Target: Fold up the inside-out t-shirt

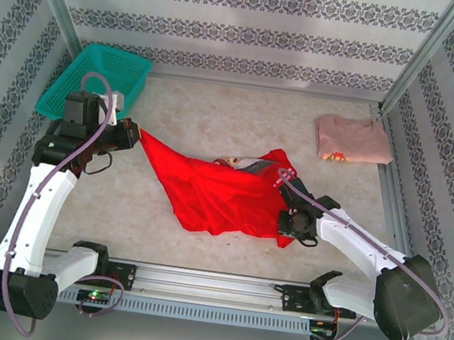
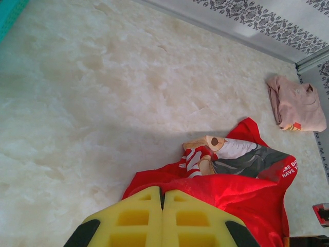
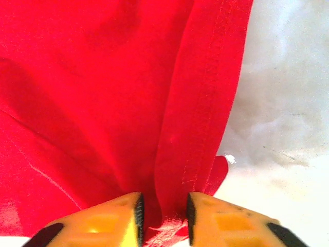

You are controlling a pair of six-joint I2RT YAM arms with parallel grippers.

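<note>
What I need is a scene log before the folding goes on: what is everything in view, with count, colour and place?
bright red soft cloth t-shirt: one, red with a printed patch showing at its far edge, crumpled mid-table, stretched between both grippers
pale pink folded shirt: one, pink, far right of the table
teal plastic mesh basket: one, teal, far left corner
pale marbled table: one, beige, under everything
patterned grey-and-white walls: around the table on three sides
arms: two, white and black, left and right, bases at the near edge
left gripper: one, yellow fingers, shut on the t-shirt's left corner
right gripper: one, yellow-orange fingers, closing on the t-shirt's near right edge
</note>
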